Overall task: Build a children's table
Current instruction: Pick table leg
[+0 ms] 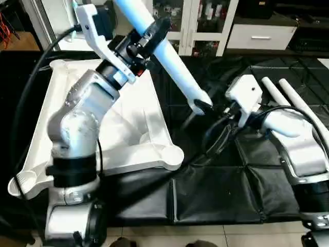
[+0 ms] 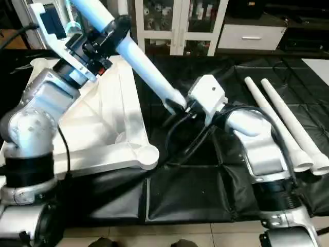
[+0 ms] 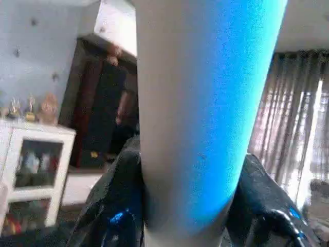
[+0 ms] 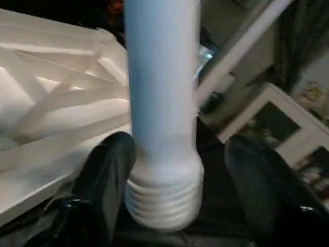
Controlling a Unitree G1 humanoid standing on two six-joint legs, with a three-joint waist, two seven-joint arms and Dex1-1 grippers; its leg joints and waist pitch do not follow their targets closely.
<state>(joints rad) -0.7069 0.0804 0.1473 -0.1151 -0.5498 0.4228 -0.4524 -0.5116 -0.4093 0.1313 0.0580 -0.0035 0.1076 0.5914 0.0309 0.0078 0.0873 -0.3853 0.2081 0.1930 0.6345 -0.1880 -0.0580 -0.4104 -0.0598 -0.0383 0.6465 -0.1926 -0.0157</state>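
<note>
**Held leg, threaded end low, beside the upturned top**

1. Black floor mat (image 1: 221, 195): nearest item, padded and seamed, spread over the tiled floor; it carries every part but the held leg.

2. Table top (image 1: 128, 134): white, upside down, ribs showing, lying on the mat at about 9 o'clock from the leg's lower end. Nearest round corner socket (image 1: 172, 154) sits at roughly 7 o'clock from that end, near but apart.

3. Right hand (image 2: 177, 107): at the leg's lower end. In the right wrist view its two black fingers (image 4: 105, 175) stand either side of the threaded collar; one touches it, the other shows a gap, so the hand is parted and not clamped.

4. Held leg (image 1: 169, 54): long white tapered tube, long axis running from 11 o'clock high down to 5 o'clock low, threaded end lowest.

5. Left hand (image 1: 146, 38): closed round the leg's upper shaft, carrying it; judged the bearing grip. The right hand is the nearer to the socket.

6. Two spare legs (image 2: 280, 121): side by side on the mat, at 3 o'clock, well apart from the top.

7. White cabinet (image 2: 175, 25): farthest, at 12 o'clock.

Writing: none legible on any part.
</note>
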